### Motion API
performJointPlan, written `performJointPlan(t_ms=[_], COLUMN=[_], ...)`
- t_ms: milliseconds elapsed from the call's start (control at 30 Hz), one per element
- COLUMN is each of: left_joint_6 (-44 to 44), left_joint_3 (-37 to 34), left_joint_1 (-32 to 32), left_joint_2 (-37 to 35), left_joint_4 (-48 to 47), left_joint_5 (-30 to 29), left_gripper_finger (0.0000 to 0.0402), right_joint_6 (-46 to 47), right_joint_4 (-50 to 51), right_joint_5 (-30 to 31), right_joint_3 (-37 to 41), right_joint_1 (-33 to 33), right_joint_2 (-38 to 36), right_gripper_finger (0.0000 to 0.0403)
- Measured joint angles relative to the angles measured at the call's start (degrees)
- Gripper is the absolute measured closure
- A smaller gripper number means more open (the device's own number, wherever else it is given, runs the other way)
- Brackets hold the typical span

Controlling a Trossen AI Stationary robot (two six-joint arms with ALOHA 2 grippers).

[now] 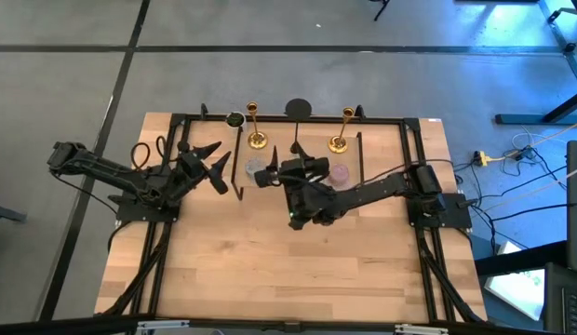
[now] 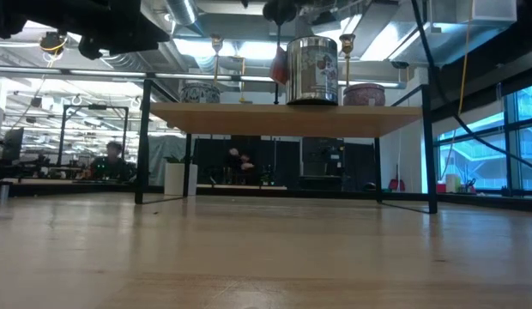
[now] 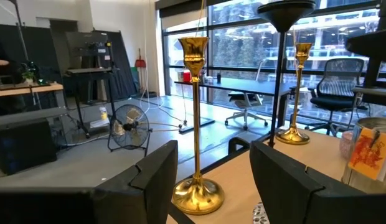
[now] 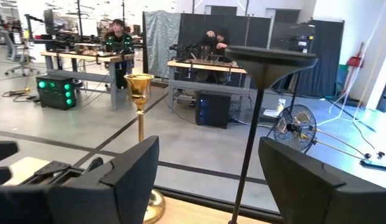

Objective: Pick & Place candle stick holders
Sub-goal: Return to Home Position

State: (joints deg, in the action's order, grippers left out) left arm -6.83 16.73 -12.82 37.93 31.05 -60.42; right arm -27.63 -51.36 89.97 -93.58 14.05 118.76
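1. Gold and slim, the left candle stick holder (image 1: pixel 255 127) and the right candle stick holder (image 1: pixel 342 130) stand upright and well apart on the raised wooden shelf (image 2: pixel 249 118) at the far side of the worktop (image 1: pixel 288 270).
2. Between them rises a black candle holder (image 1: pixel 298 108) with a flat round top. A silver tin (image 2: pixel 312 70) shares the shelf.
3. The left tool (image 1: pixel 217 160) hovers by the shelf's left end, facing the left candle stick holder. Its fingers are half open with nothing between them.
4. The right tool (image 1: pixel 300 167) hangs over the middle of the shelf beside a pink candle (image 1: pixel 340 173), parted and empty.
5. A small round cup (image 1: pixel 235 119) appears to stand near the shelf's left rear corner.
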Motion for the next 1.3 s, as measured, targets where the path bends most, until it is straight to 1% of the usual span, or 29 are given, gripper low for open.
performJointPlan(t_ms=[133, 200, 400, 633, 800, 900, 1067, 1200, 1300], left_joint_6=[-0.4, -2.73, -10.44, -11.98, -11.98, -11.96, -10.63, -9.39, -8.73], left_joint_3=[0.0, 0.0, 0.0, 0.0, 0.02, 0.02, 0.02, 0.02, 0.02], left_joint_1=[-0.32, -1.21, -5.81, -10.74, -14.03, -16.48, -21.25, -24.54, -25.63], left_joint_2=[0.0, 0.0, -0.37, -3.57, -6.82, -8.23, -9.45, -9.49, -9.48], left_joint_4=[0.0, 0.0, 0.83, 2.2, 2.19, 2.17, 2.16, 2.15, 3.23], left_joint_5=[0.02, 0.03, 0.17, 0.35, 0.31, 0.31, 0.41, 2.9, 5.06], left_gripper_finger=[0.0206, 0.0206, 0.0206, 0.0206, 0.0206, 0.0206, 0.0206, 0.0206, 0.0206], right_joint_6=[-5.34, -7.55, -15.99, -26.35, -27.98, -30.61, -30.96, -30.51, -28.62], right_joint_4=[-3.86, -5.1, -10.57, -16.75, -17.23, -18.8, -17.65, -17.66, -17.79], right_joint_5=[0.0, 0.0, -0.09, -0.17, -0.14, -0.06, 0.02, 0.02, 0.0], right_joint_3=[0.0, 0.0, 0.0, 0.0, -0.02, -0.02, -0.02, -0.02, 0.63], right_joint_1=[1.52, 2.62, 7.12, 14.04, 19.42, 22.38, 26.44, 28.08, 28.21], right_joint_2=[0.0, 0.0, 0.0, -0.15, -0.98, -0.98, -1.03, -1.03, -1.12], right_gripper_finger=[0.0124, 0.0124, 0.0124, 0.0124, 0.0133, 0.0147, 0.0174, 0.0194, 0.0212])
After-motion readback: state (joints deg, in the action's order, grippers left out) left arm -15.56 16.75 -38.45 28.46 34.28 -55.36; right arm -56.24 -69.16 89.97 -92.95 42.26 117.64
